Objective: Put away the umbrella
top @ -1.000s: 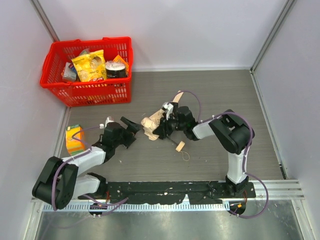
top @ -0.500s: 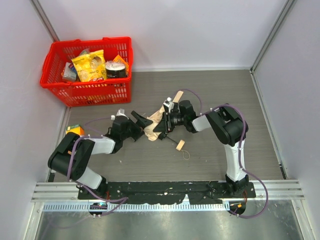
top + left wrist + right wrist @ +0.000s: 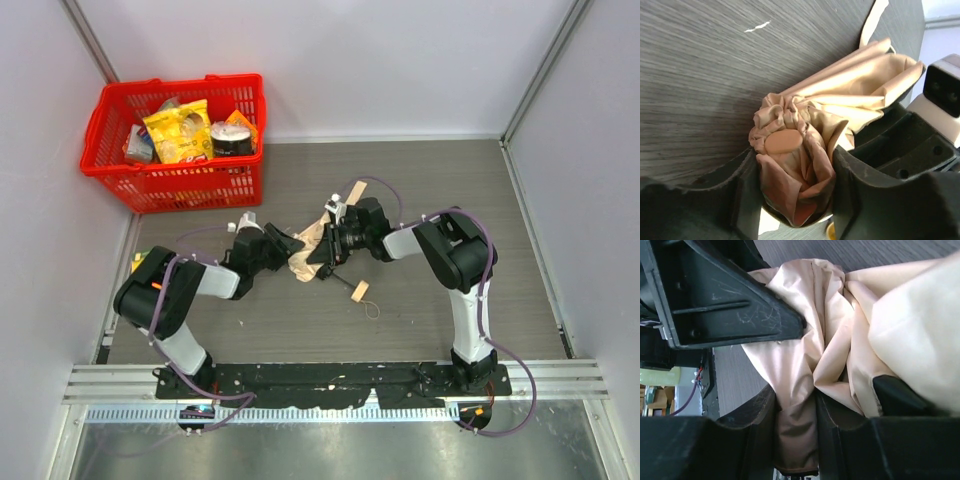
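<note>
Pale beige fabric folding umbrella [image 3: 303,262] lies mid grey wood-grain table [image 3: 450,180], btwn my two arms. L gripper [image 3: 795,172] clamped on bunched canopy tip; R gripper [image 3: 795,420] pinching canopy folds. Step: gathering canopy tight. Next, I reckon: keep bundle compressed, secure strap w/o folds springing loose.

A robot test cell in a laboratory.

The workspace is closed in by plain white panel walls [image 3: 350,60] set in bare aluminium frame posts [image 3: 540,70], and a grey wood-grain table top [image 3: 440,190] is laid between them. Two robot arms, the left arm [image 3: 165,300] and the right arm [image 3: 460,265], are bolted to a black perforated mounting plate [image 3: 330,380] on an aluminium rail [image 3: 560,378], with purple cables [image 3: 385,200] left exposed. A red shopping basket [image 3: 170,185] filled with snack packets [image 3: 180,130] is set in the far left corner.
</note>
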You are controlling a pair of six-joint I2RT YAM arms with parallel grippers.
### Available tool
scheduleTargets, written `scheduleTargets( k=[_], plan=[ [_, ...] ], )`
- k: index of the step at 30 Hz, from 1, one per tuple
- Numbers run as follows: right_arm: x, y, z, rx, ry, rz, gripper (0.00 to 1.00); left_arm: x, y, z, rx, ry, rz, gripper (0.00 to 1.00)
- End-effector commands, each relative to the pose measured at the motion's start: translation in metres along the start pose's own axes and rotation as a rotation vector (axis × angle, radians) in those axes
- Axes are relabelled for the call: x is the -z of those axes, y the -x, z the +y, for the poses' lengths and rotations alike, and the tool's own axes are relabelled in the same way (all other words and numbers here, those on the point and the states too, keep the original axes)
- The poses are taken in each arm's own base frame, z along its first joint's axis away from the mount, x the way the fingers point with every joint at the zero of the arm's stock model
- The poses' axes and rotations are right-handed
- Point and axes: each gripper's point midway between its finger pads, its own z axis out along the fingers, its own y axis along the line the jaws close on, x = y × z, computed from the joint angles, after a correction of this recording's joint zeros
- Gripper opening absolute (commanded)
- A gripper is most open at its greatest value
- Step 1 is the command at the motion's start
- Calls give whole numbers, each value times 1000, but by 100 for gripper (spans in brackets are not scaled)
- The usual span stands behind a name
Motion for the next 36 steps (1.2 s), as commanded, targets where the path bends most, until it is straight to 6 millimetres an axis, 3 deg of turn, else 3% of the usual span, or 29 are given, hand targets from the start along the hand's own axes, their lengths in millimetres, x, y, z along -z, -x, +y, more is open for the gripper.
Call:
scheduleTargets(
  k=[1, 2, 3, 6, 9, 10, 13, 14, 18, 20, 25, 30, 36],
  plan=[
    [10, -93, -50, -245, -240, 213, 1, -7, 0, 10, -35, 10, -23, 34],
    [11, -90, -52, -235, -259, 202, 1, -6, 1, 9, -37, 11, -24, 19],
    [13, -89, -56, -233, -292, 194, 1, -3, 0, 10, -29, 22, -20, 11],
    [18, -79, -54, -184, -341, 177, 9, 3, -3, 8, -19, 40, 11, 0],
    [21, -70, -51, -122, -412, 165, 22, 14, -12, 15, 14, 123, 71, 0],
    [21, -59, -44, -82, -418, 149, 25, 17, -13, 16, 26, 150, 79, 0],
    [21, -50, -33, 31, -501, 161, 38, 28, -17, 27, 63, 241, 106, 0],
    [18, -40, -20, 80, -498, 145, 40, 31, -18, 29, 68, 260, 109, 0],
    [15, -9, 15, 266, -531, 83, 69, 38, -28, 41, 102, 331, 151, 0],
    [19, -1, 26, 335, -562, 73, 73, 40, -32, 46, 127, 352, 162, 0],
    [17, 23, 48, 489, -576, 3, 74, 47, -44, 57, 178, 441, 217, 0],
    [8, 37, 64, 672, -645, -45, 74, 52, -40, 59, 193, 525, 211, 0],
    [-8, 30, 68, 757, -690, -43, 76, 52, -39, 62, 206, 563, 203, 0]
  ],
)
